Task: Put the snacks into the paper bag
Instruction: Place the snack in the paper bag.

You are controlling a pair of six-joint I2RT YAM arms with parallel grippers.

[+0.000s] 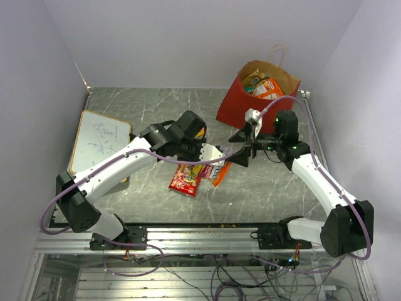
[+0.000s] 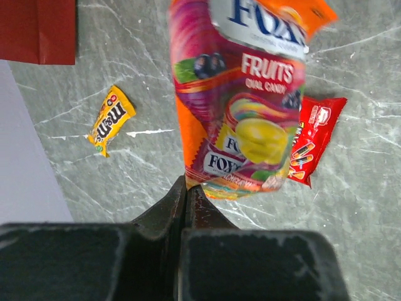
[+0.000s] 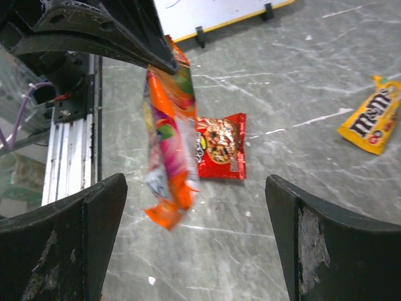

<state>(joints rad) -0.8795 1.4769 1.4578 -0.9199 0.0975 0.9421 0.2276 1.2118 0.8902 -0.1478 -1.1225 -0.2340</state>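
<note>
My left gripper [image 2: 187,188] is shut on one edge of an orange and pink Fox's fruit candy packet [image 2: 241,106], which hangs above the table. In the top view that gripper [image 1: 200,150] is at mid-table with the packet [image 1: 216,168] beside it. My right gripper [image 3: 195,219] stands wide open and faces the hanging packet [image 3: 168,144] without touching it. A small red snack pack [image 3: 220,145] lies flat on the table under the packet. A yellow M&M's pack [image 2: 111,120] lies further off. The red paper bag [image 1: 260,94] stands at the back right with snacks inside.
A white board [image 1: 99,141] lies at the table's left side. The metal rail [image 1: 207,237] runs along the near edge. Grey walls close in the left, right and back. The two arms meet near the middle of the table.
</note>
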